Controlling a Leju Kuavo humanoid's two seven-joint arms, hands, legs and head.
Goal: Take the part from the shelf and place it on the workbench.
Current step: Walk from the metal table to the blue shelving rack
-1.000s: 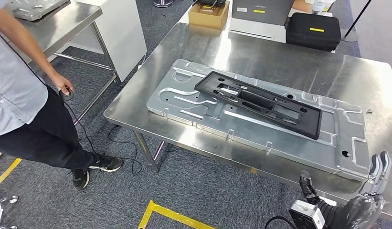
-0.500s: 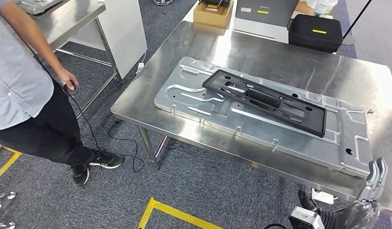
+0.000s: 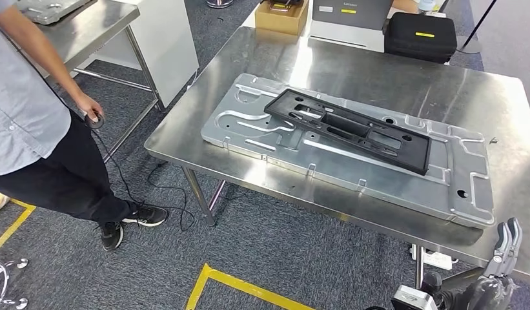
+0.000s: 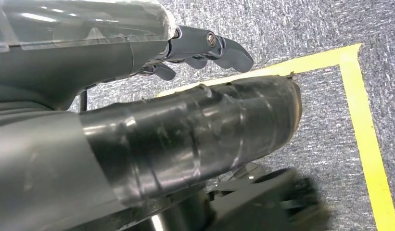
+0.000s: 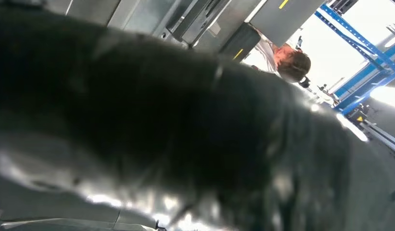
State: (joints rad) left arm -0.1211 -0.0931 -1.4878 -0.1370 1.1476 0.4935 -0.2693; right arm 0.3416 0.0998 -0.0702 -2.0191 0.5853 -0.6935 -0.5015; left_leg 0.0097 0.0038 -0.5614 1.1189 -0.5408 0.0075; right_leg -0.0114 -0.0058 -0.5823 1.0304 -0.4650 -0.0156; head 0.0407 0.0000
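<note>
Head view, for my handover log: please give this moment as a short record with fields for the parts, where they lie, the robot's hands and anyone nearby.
workbench: steel table
large part: silver stamped metal panel, lying flat on the workbench
small part: black plastic frame, lying on top of the panel
right hand: raised by the near edge of the workbench, fingers upright, holding nothing
left hand: over grey carpet with yellow tape, holding nothing
person: standing at the left, small dark object in hand

Frame part [image 3: 349,131] on metal panel [image 3: 275,139], on the workbench [image 3: 404,77].
Person [image 3: 30,123] stands left; case [image 3: 420,35] behind.
</note>
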